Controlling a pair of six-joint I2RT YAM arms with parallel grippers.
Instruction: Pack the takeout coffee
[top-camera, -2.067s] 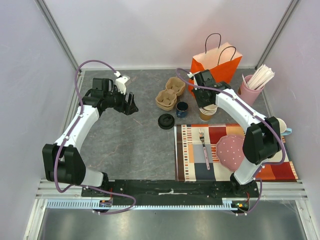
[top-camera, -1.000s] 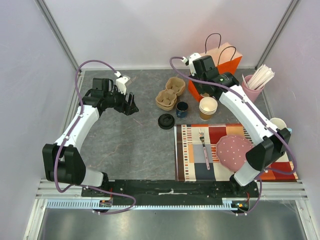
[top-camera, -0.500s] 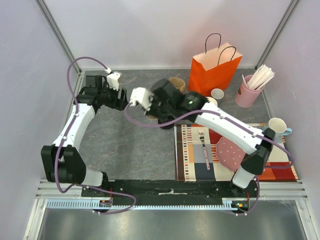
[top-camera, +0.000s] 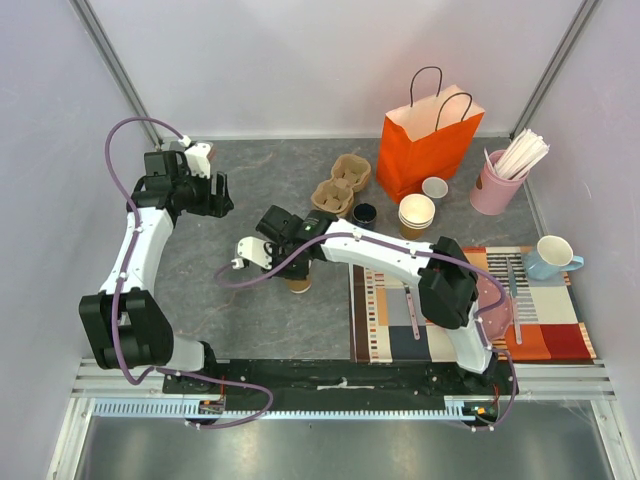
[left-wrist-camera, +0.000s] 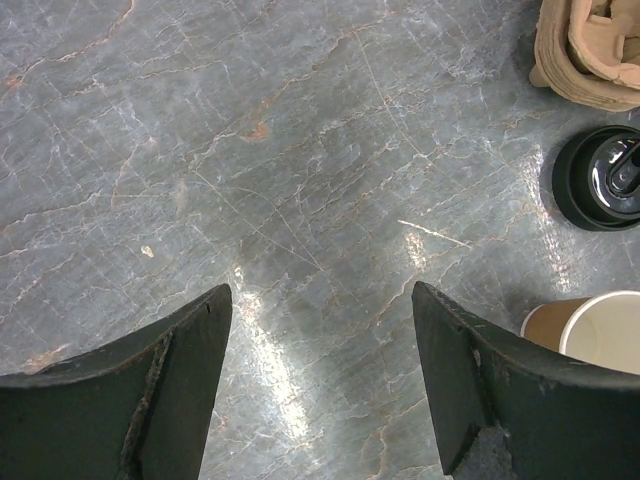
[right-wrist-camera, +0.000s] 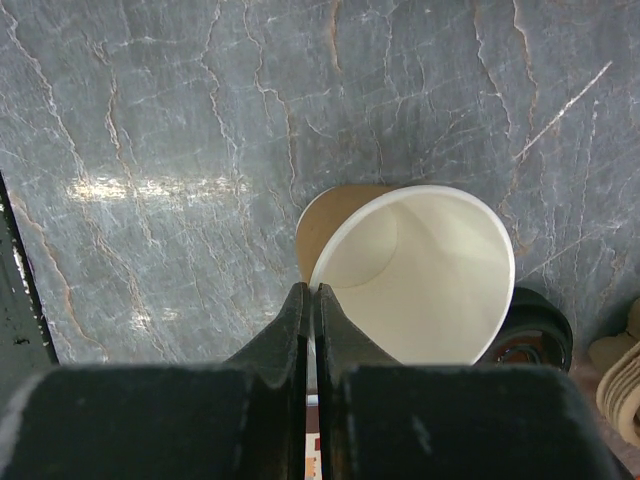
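Left arm (top-camera: 140, 240) reaches toward far-left corner; left gripper (left-wrist-camera: 318, 310) jaws spread wide. Right arm (top-camera: 385, 255) bends across to its left; right gripper (right-wrist-camera: 311, 300) points down, pinching paper cup (right-wrist-camera: 420, 280) rim.

orange paper bag (top-camera: 430, 150), pulp cup carriers (top-camera: 340, 187) left of it, stack of paper cups (top-camera: 416, 215) in front, pink pot (top-camera: 497, 187) of straws, 1 blue mug (top-camera: 552, 258) on striped placemat (top-camera: 545, 330)

Rim of lidless paper cup (right-wrist-camera: 430, 270) pinched in right claw (right-wrist-camera: 309, 292).
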